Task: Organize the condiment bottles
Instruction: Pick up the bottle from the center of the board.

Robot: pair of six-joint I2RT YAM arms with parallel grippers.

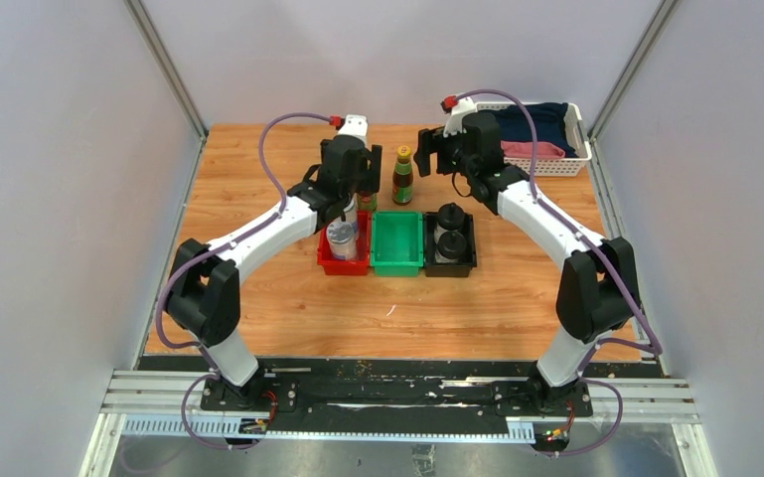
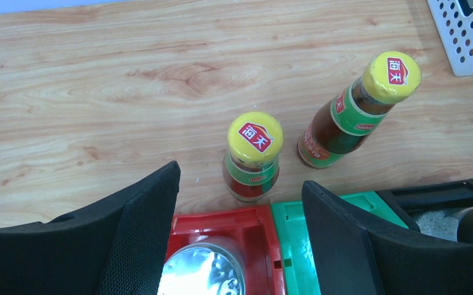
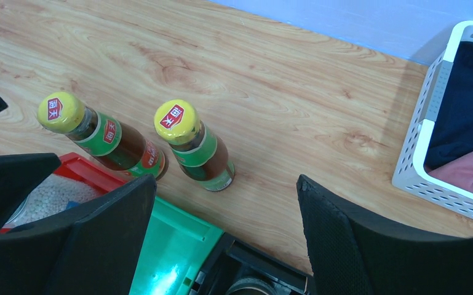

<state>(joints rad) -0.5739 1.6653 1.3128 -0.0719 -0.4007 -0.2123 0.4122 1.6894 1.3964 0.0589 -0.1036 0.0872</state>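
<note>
My left gripper [image 2: 240, 178] and right gripper [image 3: 226, 178] both hang released above the wood-grain tabletop [image 2: 98, 80] (grey walls [image 1: 60, 199] all round); yellow-capped bottles [image 2: 255, 160] stand just ahead of both, white basket [image 3: 413, 160] right of the right gripper.

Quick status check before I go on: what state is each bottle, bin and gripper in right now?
Left gripper: open, above the red bin.
Right gripper: open, holding nothing.
Left brown bottle: upright on the table, behind the red bin.
Right brown bottle: upright on the table.
Silver-lidded jar: in the red bin.
Black-capped bottles: upright in the black bin.
Green bin: empty.
</note>
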